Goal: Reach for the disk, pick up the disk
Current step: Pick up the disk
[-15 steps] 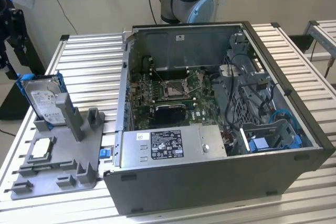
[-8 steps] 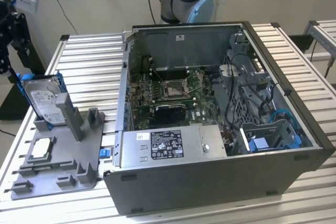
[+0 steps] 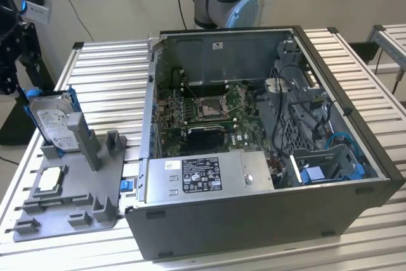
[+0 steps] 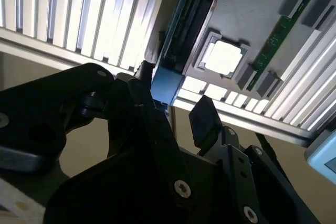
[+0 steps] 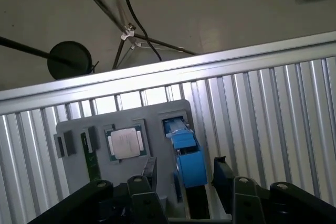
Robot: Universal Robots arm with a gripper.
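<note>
Here the pincer (image 5: 185,166) hangs with fingers apart, flanking the disk (image 5: 181,137), which stands on edge in the grey holder (image 5: 73,129) on the worktop (image 5: 273,108). Closing off-centre could tilt or jam it.

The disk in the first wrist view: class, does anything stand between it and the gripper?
Nothing visible does. The disk stands on edge in the grey holder. The open gripper sits over the disk's blue-framed edge, one finger to each side, with nothing else in the gap.
</note>
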